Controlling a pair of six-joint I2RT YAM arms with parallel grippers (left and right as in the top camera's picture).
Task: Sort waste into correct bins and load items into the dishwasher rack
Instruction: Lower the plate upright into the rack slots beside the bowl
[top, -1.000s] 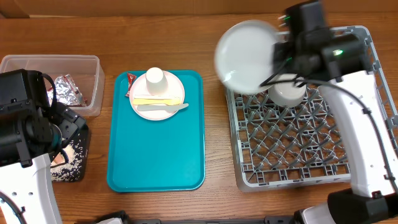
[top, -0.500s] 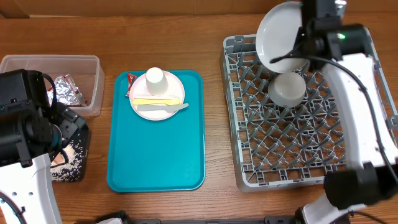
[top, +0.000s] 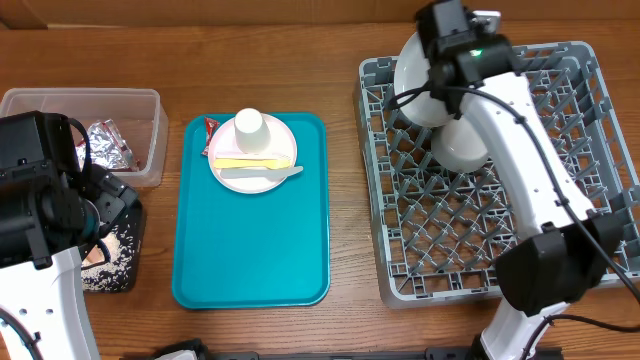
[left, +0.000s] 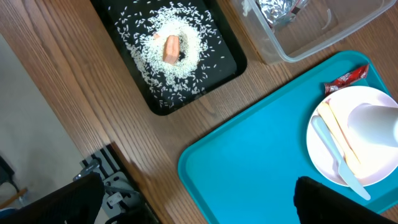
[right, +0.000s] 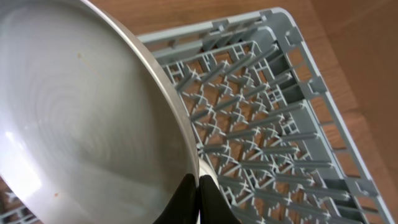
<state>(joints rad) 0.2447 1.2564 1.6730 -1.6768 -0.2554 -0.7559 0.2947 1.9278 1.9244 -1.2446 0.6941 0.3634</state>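
With your right gripper pinched tight on the rim of the white plate — tilted over the rack's back-left corner, just beside the bowl — stand it upright between pegs before letting go.

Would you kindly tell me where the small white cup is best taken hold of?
Across its round wall, coming from straight above: the cup stands on the pinkish-white plate, with bare plate showing on its left and right sides.
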